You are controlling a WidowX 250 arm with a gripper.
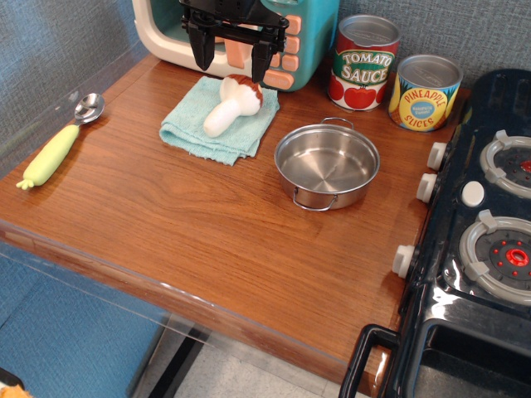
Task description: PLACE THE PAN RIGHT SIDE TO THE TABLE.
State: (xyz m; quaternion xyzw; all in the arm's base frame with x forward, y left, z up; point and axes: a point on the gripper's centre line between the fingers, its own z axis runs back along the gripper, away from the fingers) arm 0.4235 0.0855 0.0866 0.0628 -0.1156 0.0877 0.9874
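Note:
The pan (327,166), a small shiny steel pot with two thin wire loop handles, stands upright and empty on the brown wood-grain table (207,240), toward its right side near the black toy stove. My gripper (231,62) is black, hangs at the back of the table above a toy mushroom, well left of and behind the pan. Its two fingers are spread apart and hold nothing.
A white and brown toy mushroom (233,105) lies on a teal cloth (217,120). A tomato sauce can (364,63) and pineapple can (425,93) stand behind the pan. A toy stove (481,240) is at right, a toy microwave (241,33) at back, a green-handled spoon (60,143) at left.

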